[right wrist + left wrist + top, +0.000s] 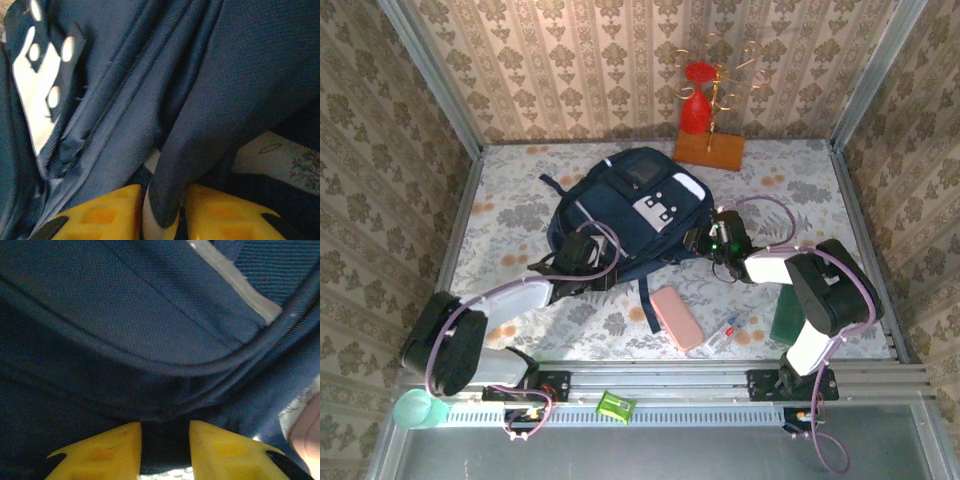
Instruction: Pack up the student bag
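Right tool [162, 212] is clenching a fold of the student bag [625, 215], which is lying mid-worktop [520, 215], likely to spread its opening; I'm unable to tell whether the left tool [165, 452] is gripping.

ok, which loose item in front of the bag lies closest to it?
The pink case, lying right by the student bag; the pen and the dark green box sit further right.
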`<state>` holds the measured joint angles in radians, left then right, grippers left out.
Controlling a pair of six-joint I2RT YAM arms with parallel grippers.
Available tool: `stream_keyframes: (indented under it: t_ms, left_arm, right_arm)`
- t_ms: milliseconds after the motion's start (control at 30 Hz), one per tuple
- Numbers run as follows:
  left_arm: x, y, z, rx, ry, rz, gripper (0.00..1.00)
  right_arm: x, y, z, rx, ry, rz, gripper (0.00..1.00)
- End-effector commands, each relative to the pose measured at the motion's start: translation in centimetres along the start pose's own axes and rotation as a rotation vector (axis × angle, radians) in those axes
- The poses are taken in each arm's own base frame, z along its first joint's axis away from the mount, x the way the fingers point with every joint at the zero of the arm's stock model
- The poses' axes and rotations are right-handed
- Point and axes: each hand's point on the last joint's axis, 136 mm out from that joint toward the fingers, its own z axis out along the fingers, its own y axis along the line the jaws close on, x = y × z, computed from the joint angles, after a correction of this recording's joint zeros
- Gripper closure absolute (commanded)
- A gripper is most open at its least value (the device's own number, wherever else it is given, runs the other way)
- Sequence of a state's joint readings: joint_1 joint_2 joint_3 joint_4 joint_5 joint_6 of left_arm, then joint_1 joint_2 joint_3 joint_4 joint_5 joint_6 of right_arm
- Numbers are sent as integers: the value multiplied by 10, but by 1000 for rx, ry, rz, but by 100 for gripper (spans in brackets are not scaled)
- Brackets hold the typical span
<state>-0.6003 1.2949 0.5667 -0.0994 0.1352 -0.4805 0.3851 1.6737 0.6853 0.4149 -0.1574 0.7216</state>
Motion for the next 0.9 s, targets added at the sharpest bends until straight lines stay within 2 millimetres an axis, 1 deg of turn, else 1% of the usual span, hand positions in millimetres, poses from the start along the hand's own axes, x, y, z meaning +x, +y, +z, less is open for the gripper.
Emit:
stream_keyframes:
  t_ms: [0,67,133,167,200,233,267,367,400,467,600,667,800,867]
  left_arm:
    - [11,11,-17,-31,-11,-80,62]
    - [-5,13,-34,-36,-92,-98,58]
    - [-11,20,-44,-62,-133,-131,54]
    - [-11,25,-47,-77,-142,-155,52]
    - [-12,29,-48,-84,-143,-174,50]
    - [-11,34,-48,-93,-136,-197,49]
    - [-10,38,-47,-101,-125,-222,48]
    - [-10,44,-46,-99,-116,-252,47]
    - [-12,53,-48,-116,-128,-278,47]
    - [-12,62,-52,-131,-136,-302,46]
    - [-10,74,-57,-143,-156,-339,45]
    - [-7,78,-59,-148,-163,-351,45]
    - [-5,82,-62,-145,-174,-359,45]
    - [-4,83,-63,-147,-178,-361,45]
  right_arm:
    - [-1,-4,-25,112,6,-140,56]
    - [-14,5,-45,178,-53,-257,48]
    - [-23,21,-62,225,-109,-382,41]
    - [-22,32,-65,238,-122,-461,39]
    - [-24,50,-73,222,-157,-543,37]
    - [-20,70,-74,192,-161,-638,35]
    - [-10,91,-71,142,-146,-733,33]
    - [27,136,-47,22,-49,-946,28]
    - [38,145,-40,-4,-17,-996,27]
    - [57,166,-25,-61,33,-1097,26]
    - [91,191,-2,-145,124,-1229,25]
    - [102,194,11,-126,155,-1291,25]
    - [106,188,34,-51,179,-1349,25]
    - [102,183,44,5,168,-1361,26]
